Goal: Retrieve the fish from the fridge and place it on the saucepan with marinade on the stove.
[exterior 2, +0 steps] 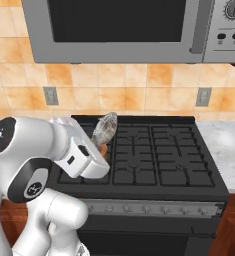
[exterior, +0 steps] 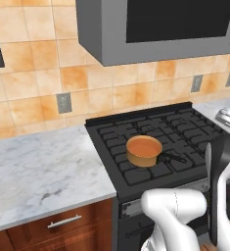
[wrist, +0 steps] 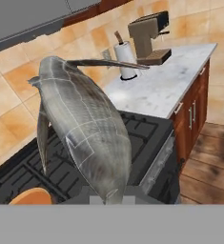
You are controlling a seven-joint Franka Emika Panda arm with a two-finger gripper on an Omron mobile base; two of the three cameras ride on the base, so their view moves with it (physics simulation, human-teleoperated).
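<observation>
My gripper [exterior 2: 102, 149] is shut on the fish [exterior 2: 105, 129], a slim grey-brown body that stands upright from the jaws. In the hand view the fish [wrist: 87, 126] looms large, its tail end down between my fingers. It hangs above the front left of the black stove [exterior 2: 159, 160], just over and beside the copper saucepan [exterior: 144, 151] with a short black handle. Smooth orange-brown marinade [exterior: 144, 145] fills the pan. An orange sliver of the saucepan [wrist: 31, 197] shows at the hand view's lower left. Seen edge-on, the fish [exterior: 208, 164] sits right of the pan. The fridge is out of view.
A grey microwave [exterior 2: 119, 25] hangs over the stove. A marble counter [exterior: 38, 166] with wood drawers runs to the stove's left. The counter on the right [wrist: 156, 86] carries a paper towel roll [wrist: 125, 59] and a coffee machine [wrist: 147, 33].
</observation>
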